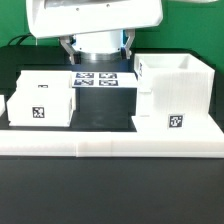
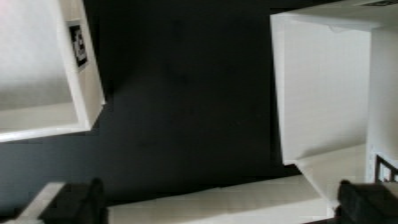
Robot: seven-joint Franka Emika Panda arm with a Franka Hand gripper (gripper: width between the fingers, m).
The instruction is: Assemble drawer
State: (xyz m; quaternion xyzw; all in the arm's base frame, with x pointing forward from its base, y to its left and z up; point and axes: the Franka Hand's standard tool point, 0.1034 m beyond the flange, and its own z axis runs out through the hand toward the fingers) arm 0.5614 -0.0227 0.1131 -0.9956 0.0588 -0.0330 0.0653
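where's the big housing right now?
The housing stands on the exterior view's right, just behind the border bar; the marker board lies beside it toward that view's left.

Exterior camera sat low and close, facing the arm head-on across the border bar. Wrist camera looked steeply down past the claw, very near. Both covered the dark desk strip between housing and tray box.
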